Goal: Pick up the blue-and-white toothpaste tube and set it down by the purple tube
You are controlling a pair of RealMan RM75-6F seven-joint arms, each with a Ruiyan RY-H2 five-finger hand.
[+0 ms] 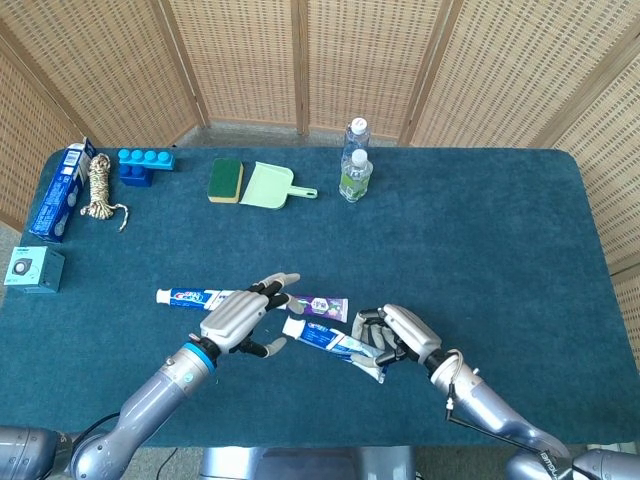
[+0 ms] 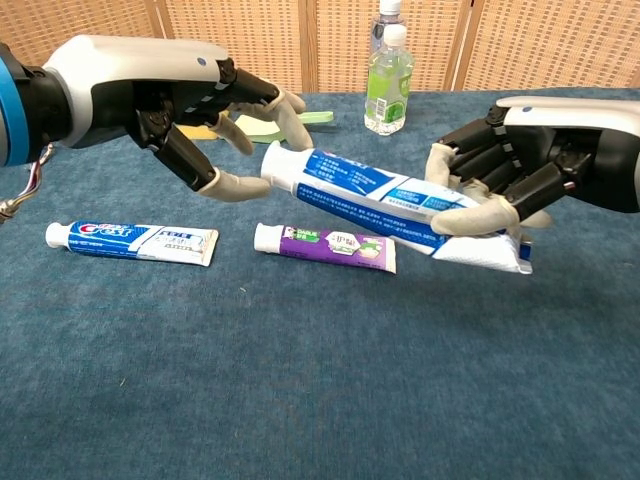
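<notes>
My right hand [image 1: 402, 335] [image 2: 512, 168] grips a blue-and-white toothpaste tube [image 1: 326, 338] [image 2: 372, 191] by its flat end and holds it in the air, cap pointing left, just above the purple tube [image 1: 325, 303] [image 2: 326, 246] that lies on the blue cloth. My left hand [image 1: 238, 316] [image 2: 188, 96] hovers with its fingers spread and holds nothing; its thumb tip is close to the held tube's cap. A second blue-and-white tube, marked Crest [image 1: 186, 296] [image 2: 132, 240], lies flat to the left of the purple one.
Two clear bottles [image 1: 355, 165] [image 2: 388, 85] stand at the back centre, beside a pale green dustpan [image 1: 270, 186] and a green-yellow sponge [image 1: 226, 179]. At the left edge are a blue block [image 1: 147, 163], a rope coil [image 1: 98, 188], a blue box [image 1: 58, 192] and a teal box [image 1: 33, 268].
</notes>
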